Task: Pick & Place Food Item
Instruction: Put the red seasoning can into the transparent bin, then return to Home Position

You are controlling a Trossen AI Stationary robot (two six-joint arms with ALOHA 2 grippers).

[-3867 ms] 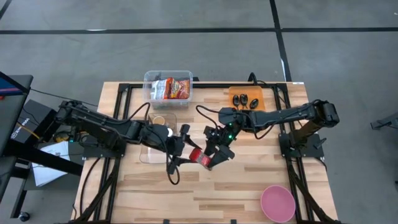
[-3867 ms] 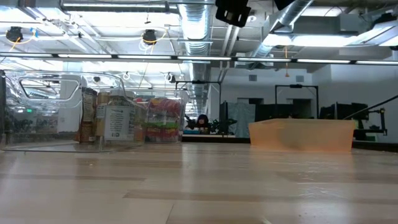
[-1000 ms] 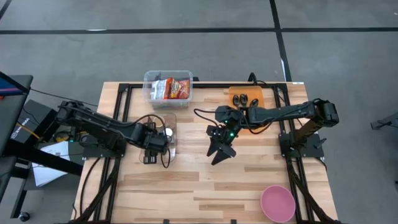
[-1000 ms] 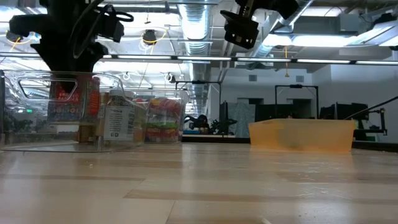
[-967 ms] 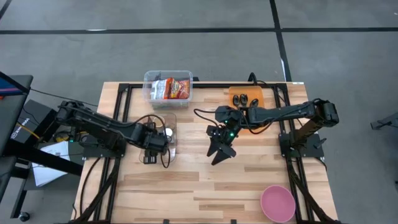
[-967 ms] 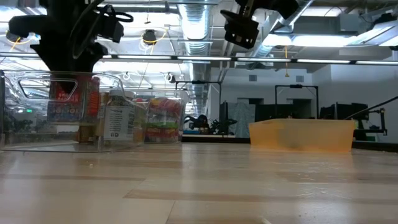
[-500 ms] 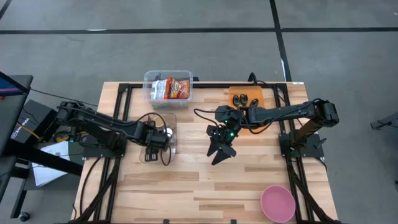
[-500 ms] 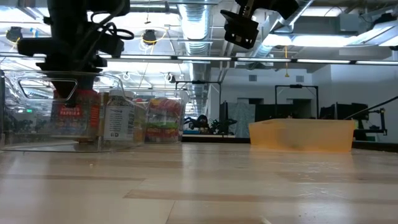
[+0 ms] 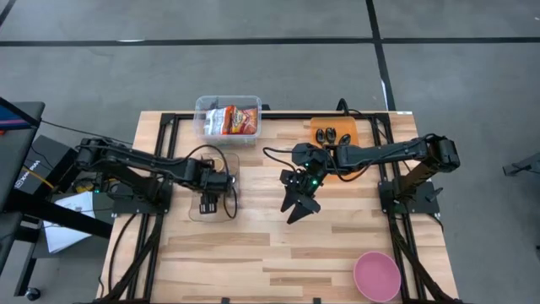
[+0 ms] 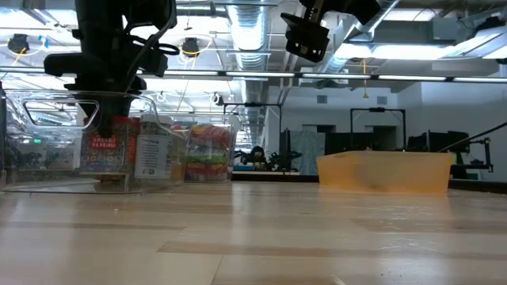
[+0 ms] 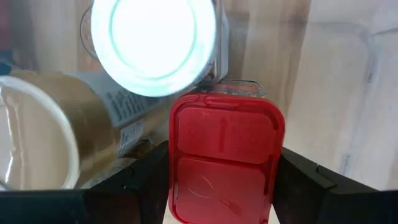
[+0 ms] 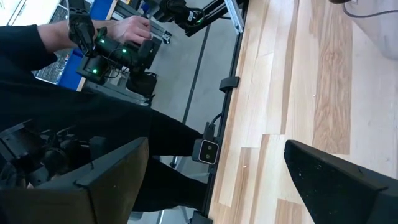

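1. Item: a red tin (image 11: 226, 160) with a flat red lid, rectangular with rounded corners. It sits between the fingers of the left end effector (image 11: 221, 177), which is closed on its two long sides, inside the clear bin (image 9: 226, 165) on the left half of the surface (image 9: 278, 253).

2. Handling estimate: the tin looks rigid, so it should take a firm squeeze without deforming. Weight is probably light to moderate for its size. The glossy lid and painted walls are likely slippery; a grip low on the flat side walls, centred along the length, should resist twisting better than a grip at the rounded corners or on the lid rim.

3. Neighbours: a white-lidded jar (image 11: 152, 43) and a tan-lidded jar (image 11: 37, 152) lie just beside the tin in the bin. Whether the tin touches them cannot be told. Release calls for a straight upward exit to avoid nudging them.

4. The right end effector (image 9: 299, 203) hangs over the middle of the surface, fingers spread wide, holding nothing.

5. View comparison:
   - The left wrist view alone shows the lid, the finger contact on both sides and the jars' lids.
   - The low view alone shows height: the tin (image 10: 105, 144) is down behind the bin wall, level with the packed goods, though whether it rests on the bin floor is unclear.
   - The high view alone gives layout: a second bin (image 9: 228, 117) of snack packs, an orange tray (image 9: 361, 135) and a pink bowl (image 9: 376, 275); there the arm hides the tin.
   - The right wrist view shows mostly bare surface, a corner of a clear bin, and a person and other robot gear beyond the surface's edge.
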